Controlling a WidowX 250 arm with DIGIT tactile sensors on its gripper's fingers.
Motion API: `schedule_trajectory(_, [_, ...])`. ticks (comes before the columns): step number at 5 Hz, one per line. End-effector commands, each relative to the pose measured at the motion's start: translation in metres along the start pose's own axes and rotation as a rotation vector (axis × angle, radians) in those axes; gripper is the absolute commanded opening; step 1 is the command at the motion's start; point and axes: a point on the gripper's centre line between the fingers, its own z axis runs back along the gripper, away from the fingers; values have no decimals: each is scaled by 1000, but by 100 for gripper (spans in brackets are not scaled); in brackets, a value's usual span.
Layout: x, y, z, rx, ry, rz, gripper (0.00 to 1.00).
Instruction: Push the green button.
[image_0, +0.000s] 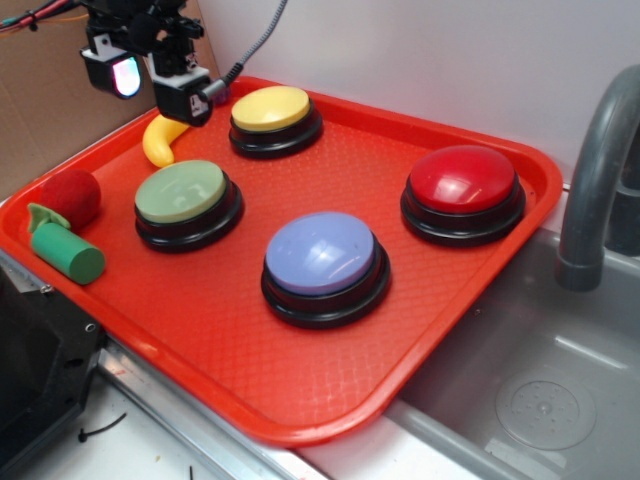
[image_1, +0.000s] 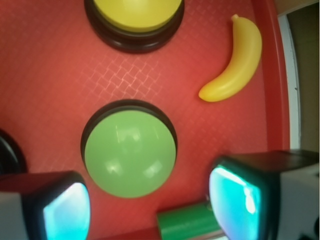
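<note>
The pincer (image_0: 155, 82) hangs above the far left corner of the red tray (image_0: 300, 400), its two fingers spread apart with nothing between them. In the exterior view one fingertip (image_0: 125, 75) shows a glowing pale pad, and the other, boxy one sits just over the yellow banana (image_0: 160, 140). In the wrist view both pads (image_1: 67, 210) glow cyan at the bottom corners of the frame, and the gap between them looks down on the tray floor.

The green button (image_0: 187, 203) sits on the tray's left part, nearer the camera than the pincer and clear of it; no finger touches it. Its pale sage dome rests on a black round base. In the wrist view it (image_1: 130, 152) lies in the middle, between and above the two pads.

The banana lies beside the tray's far left rim, curved, just beside the yellow button (image_0: 275, 120), which stands at the far edge. A small green toy cylinder (image_0: 65, 250) lies on its side near the left rim, touching or almost touching a red ball (image_0: 72, 195). The blue button (image_0: 325, 265) stands near the tray's middle, and the red button (image_0: 463, 192) at the right.

The tray rests partly over a grey sink (image_0: 540, 390), beside a grey faucet (image_0: 595, 170).
</note>
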Motion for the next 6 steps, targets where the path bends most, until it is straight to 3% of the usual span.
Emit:
schedule_trajectory(1, [2,10,32,-16,-94,37,100])
schedule_trajectory(6, [-10,15,64,-26,-142,26,100])
